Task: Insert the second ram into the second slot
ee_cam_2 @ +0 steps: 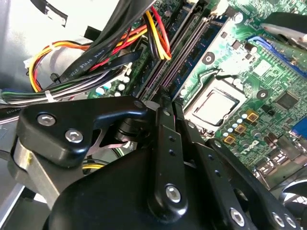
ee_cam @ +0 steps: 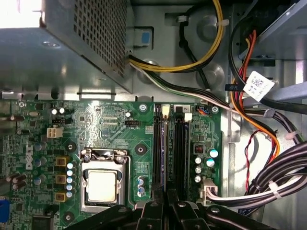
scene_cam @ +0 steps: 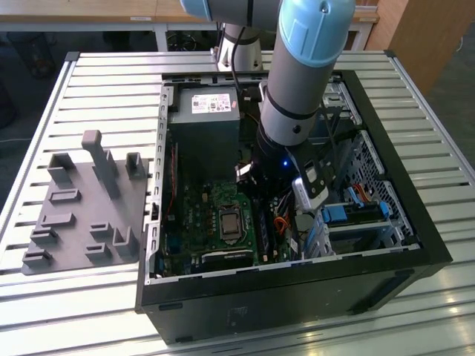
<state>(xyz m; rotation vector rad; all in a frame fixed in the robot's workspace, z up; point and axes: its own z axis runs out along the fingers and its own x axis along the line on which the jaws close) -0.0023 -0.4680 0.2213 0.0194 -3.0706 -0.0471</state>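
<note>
Matt black metal fingers (ee_cam_2: 168, 143), glossy green motherboard (ee_cam: 110, 124), perforated grey metal power supply (ee_cam: 81, 43)

No readable text on labels (ee_cam: 258, 85), Dell logo readable on motherboard (ee_cam: 110, 124)

The arm (scene_cam: 297, 81) hides the memory slots (scene_cam: 266, 222) at the motherboard's edge in the exterior view. Gripper (ee_cam: 165, 201) fingertips are cut off in the first wrist view.

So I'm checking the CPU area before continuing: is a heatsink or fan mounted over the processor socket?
No. In the first wrist view the processor socket sits bare, its metal lid and retention frame exposed on the motherboard.
</note>
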